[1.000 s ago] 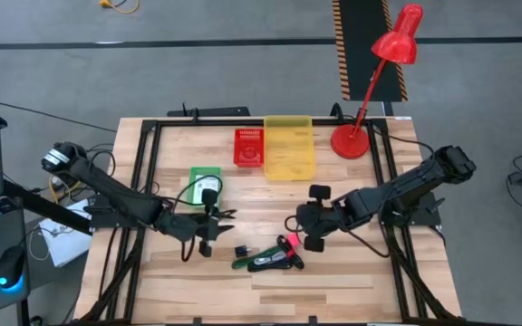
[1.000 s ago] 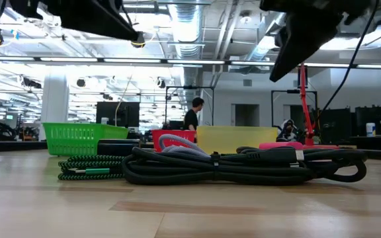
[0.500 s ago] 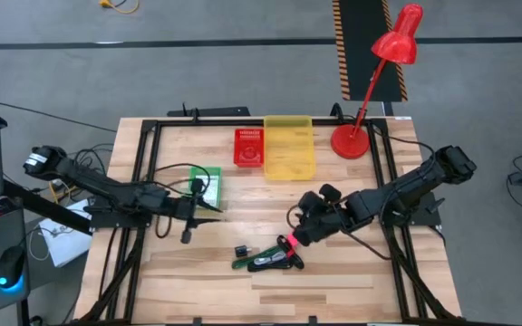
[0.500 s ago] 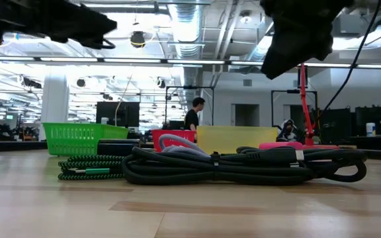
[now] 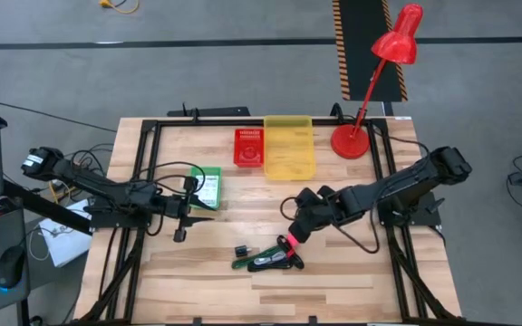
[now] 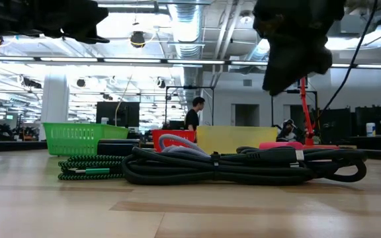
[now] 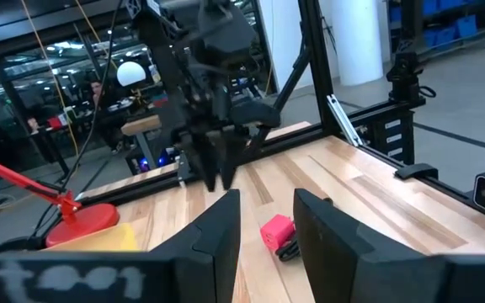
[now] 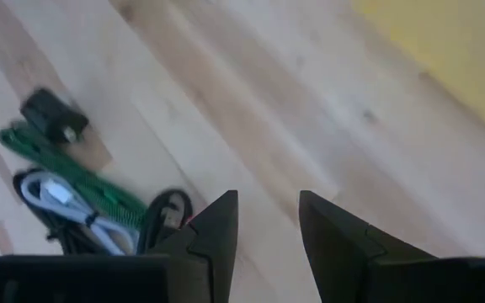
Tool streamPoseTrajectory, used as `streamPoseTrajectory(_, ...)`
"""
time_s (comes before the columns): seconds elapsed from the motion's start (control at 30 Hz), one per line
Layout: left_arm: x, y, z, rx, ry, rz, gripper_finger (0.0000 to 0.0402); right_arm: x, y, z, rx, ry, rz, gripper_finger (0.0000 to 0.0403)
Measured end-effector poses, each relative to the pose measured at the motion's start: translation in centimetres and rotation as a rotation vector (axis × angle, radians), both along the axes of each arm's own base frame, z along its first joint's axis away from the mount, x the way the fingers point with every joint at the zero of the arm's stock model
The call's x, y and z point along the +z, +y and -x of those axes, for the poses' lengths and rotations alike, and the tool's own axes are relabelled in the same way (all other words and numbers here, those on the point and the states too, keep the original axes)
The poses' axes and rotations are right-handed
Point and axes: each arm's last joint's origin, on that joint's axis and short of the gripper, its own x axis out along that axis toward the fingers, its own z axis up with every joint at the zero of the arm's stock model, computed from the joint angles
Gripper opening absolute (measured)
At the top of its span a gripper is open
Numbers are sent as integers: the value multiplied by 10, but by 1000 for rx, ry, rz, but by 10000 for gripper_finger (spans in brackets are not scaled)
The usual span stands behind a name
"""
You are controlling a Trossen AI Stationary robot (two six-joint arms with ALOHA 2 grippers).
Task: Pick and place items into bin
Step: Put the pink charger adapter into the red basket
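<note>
Items lie bunched on the wood table (image 5: 352, 272) near its front edge: a black cable (image 5: 270, 263), a green cord (image 5: 247, 261), a pink-tipped piece (image 5: 290, 242) and a tiny black block (image 5: 240, 250). Right gripper (image 5: 299, 229) hovers just above the pink tip, fingers parted and empty. Left gripper (image 5: 208, 205) hangs beside the green bin (image 5: 212, 180), fingers parted with nothing between them.

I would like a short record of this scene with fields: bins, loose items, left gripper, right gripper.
bins: green mesh basket, red plastic bin, yellow translucent bin, along the table's far side
loose items: black coiled cable, green braided cable, pink-tipped piece, small black block, grouped at front centre
left gripper: open, empty, beside the green basket
right gripper: open, empty, above the pink-tipped piece
</note>
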Motion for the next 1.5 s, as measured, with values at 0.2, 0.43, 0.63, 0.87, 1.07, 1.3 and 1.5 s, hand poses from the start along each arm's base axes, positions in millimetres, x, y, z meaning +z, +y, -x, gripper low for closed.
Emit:
streamPoseTrajectory(0.2,1,0,0,0,-14,8,103,-29,7,-10,-7,111,-96,123)
streamPoseTrajectory(0.43,2,0,0,0,-14,10,103,-40,15,-21,-22,139,-142,124)
streamPoseTrajectory(0.63,0,0,0,3,3,4,103,-30,24,-29,3,104,-171,137)
streamPoseTrajectory(0.87,-2,0,0,3,24,-2,103,-26,28,-30,1,102,-206,189)
streamPoseTrajectory(1.07,-2,0,0,2,27,9,103,-31,28,-29,-29,132,-206,222)
streamPoseTrajectory(1.3,-2,0,0,2,29,11,103,-31,28,-30,-33,126,-201,224)
streamPoseTrajectory(1.5,-3,0,0,2,31,11,103,-31,28,-30,-41,124,-203,223)
